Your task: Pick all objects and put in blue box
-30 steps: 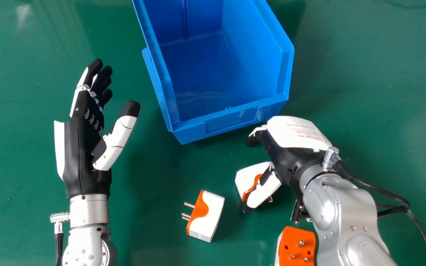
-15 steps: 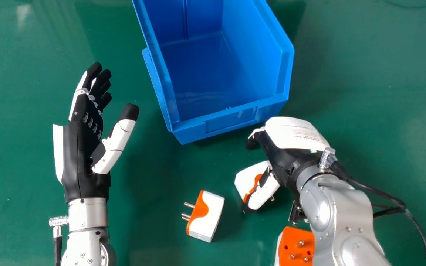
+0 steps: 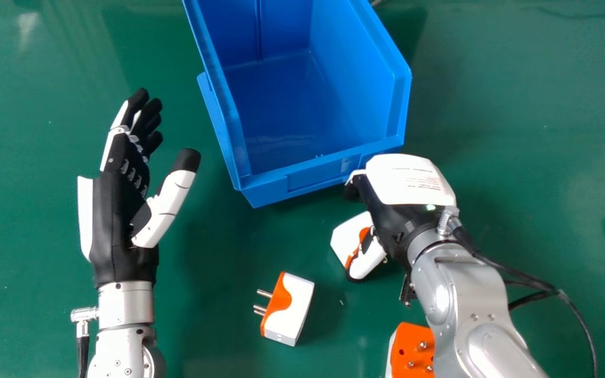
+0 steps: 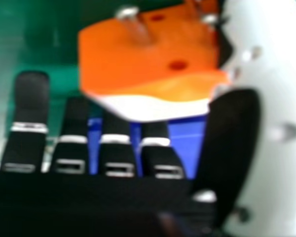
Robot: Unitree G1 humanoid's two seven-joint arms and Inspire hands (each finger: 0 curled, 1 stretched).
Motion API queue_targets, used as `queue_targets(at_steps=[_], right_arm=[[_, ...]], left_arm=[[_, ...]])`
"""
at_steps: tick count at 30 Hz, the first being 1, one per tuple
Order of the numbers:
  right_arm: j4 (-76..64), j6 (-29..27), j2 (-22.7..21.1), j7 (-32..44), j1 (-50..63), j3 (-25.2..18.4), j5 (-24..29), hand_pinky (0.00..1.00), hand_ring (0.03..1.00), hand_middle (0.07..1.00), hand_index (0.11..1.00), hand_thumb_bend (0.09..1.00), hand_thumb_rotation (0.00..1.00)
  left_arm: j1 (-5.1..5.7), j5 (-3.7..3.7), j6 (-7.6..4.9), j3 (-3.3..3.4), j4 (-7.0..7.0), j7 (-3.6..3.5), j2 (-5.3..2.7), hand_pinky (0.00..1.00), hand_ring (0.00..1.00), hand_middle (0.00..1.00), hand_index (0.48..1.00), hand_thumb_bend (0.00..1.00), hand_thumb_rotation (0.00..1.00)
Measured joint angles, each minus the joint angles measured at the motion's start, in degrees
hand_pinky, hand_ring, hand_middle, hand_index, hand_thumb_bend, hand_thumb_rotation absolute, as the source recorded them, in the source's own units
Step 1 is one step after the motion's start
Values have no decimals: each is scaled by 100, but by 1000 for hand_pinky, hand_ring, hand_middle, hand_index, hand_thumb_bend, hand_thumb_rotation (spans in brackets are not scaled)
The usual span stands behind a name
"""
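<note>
While one adapter (image 3: 407, 352) lay pins up on the desk (image 3: 544, 178), partly hidden by the right forearm (image 3: 436, 283), and a second adapter (image 3: 294, 310) rested there with its pins toward the left, the robot's right hand (image 3: 410, 181) had a third adapter (image 3: 345, 239) between its bent thumb and largely extended fingers. The grip appeared partly closed, just short of the blue box (image 3: 323, 178); whether the third adapter was clear of the desk could not be told.

The step in hand looked to be the grasping of that piece, with two left to collect. The next move called for raising it over the front wall, keeping pins and knuckles off the rim, then spreading the fingers once inside. A thumb-side hold seemed liable to slip if knocked.

The left hand (image 3: 124, 226), fingers relaxed and holding nothing, was well apart from the adapters. Green and softly reflective, the desk ran beyond the box to the head view's far edge.
</note>
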Motion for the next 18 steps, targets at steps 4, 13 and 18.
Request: queue_targets(at_steps=[4,13,18], right_arm=[[144,-59,43,-78,-82,-103,94,347,449,562,667,552,4],[92,-331,-107,-278,-67,-284,452,356,410,527,581,521,1],[17,-438,-205,-252,-32,-283,564,354,403,522,562,516,0]], left_arm=[[0,2,-2,-5,0,-19,-7,905,898,882,880,790,517],[-6,5,-2,2,1,-5,-2,904,897,881,879,786,519],[-11,34,0,1,1,35,9,901,894,880,878,785,520]])
